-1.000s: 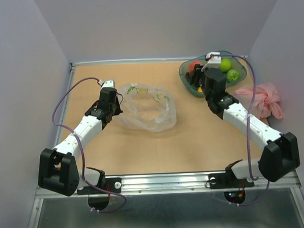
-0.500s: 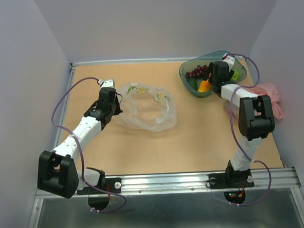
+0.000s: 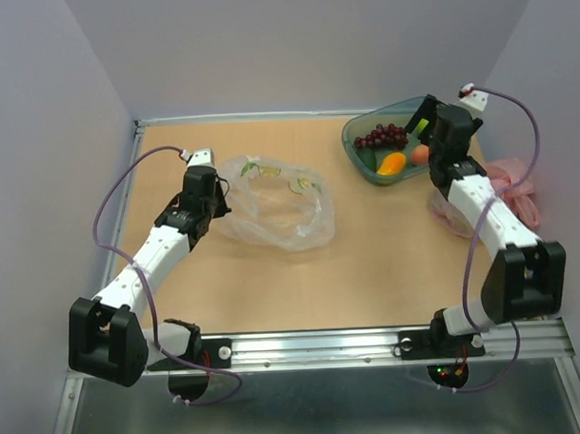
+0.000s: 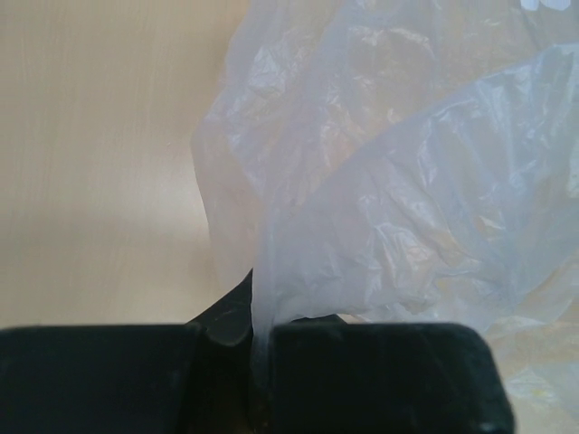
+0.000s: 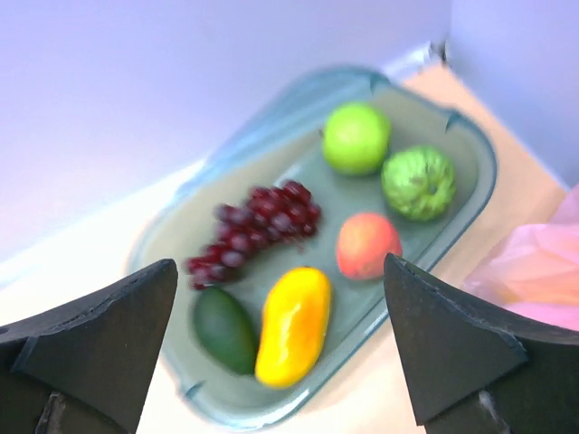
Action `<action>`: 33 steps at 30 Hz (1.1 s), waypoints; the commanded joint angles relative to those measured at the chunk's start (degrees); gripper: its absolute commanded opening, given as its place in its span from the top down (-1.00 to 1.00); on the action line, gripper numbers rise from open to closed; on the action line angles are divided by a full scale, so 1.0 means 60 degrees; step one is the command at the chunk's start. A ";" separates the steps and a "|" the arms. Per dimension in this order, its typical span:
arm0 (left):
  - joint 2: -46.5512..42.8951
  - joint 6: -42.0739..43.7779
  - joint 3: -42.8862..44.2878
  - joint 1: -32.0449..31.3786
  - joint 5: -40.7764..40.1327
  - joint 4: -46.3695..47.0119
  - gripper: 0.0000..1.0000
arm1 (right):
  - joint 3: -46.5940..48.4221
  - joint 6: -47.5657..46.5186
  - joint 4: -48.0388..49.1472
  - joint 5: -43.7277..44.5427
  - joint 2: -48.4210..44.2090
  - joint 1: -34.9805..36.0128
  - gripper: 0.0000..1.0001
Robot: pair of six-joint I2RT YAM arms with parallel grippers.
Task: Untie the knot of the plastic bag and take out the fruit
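Cradling the fruit [image 5: 294, 325], the tray [image 5: 172, 240] faces the wide-open right tool [image 5: 280, 262]; left tool [image 4: 258, 339] pinches the plastic bag [image 4: 407, 208].

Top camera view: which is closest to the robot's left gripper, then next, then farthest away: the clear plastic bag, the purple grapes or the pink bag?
1. The plastic bag, in the middle of the table; the left gripper is pinching its edge.
2. The grapes, in the tray at the far right.
3. The pink bag, way over on the right side.
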 commanded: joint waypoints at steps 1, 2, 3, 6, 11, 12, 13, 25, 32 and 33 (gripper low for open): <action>-0.0595 -0.0108 0.0131 0.0070 -0.0143 0.0128 1.00 | -0.0956 0.0053 0.0135 -0.0722 -0.2805 -0.0030 -1.00; -0.0770 -0.0166 0.0101 0.0070 -0.0158 0.0099 1.00 | -0.1120 0.0038 0.0033 -0.0825 -0.3308 -0.0030 -1.00; -0.0873 -0.0211 0.0043 0.0070 -0.0173 0.0070 1.00 | -0.1266 0.0038 -0.0041 -0.0972 -0.3792 -0.0030 -1.00; -0.1472 -0.0458 -0.0279 0.0070 -0.0260 -0.0048 1.00 | -0.2085 0.0024 -0.0261 -0.1527 -0.5842 -0.0016 -1.00; -0.2484 -0.0738 -0.0953 0.0070 -0.0889 -0.0194 1.00 | -0.2702 0.0097 -0.1180 -0.1719 -0.8377 -0.0030 -1.00; -0.2689 -0.0738 -0.1026 0.0070 -0.1006 -0.0223 0.96 | -0.2776 0.0097 -0.1547 -0.1735 -0.9063 -0.0016 -1.00; -0.2778 -0.0738 -0.1071 0.0084 -0.1153 -0.0224 0.91 | -0.2878 0.0082 -0.1753 -0.1735 -0.9461 -0.0016 -1.00; -0.5472 -0.1031 -0.1861 0.0084 -0.1769 -0.0707 -0.41 | -0.4388 -0.0401 -0.3879 -0.1076 -1.4253 -0.0030 -1.00; -0.7610 -0.1061 -0.2242 0.0084 -0.1989 -0.0752 -0.82 | -0.4285 -0.0664 -0.4743 -0.1193 -1.4358 -0.0016 -1.00; -0.8164 -0.1032 -0.2272 0.0099 -0.1989 -0.0708 -0.85 | -0.4300 -0.0708 -0.4744 -0.1193 -1.4358 -0.0030 -1.00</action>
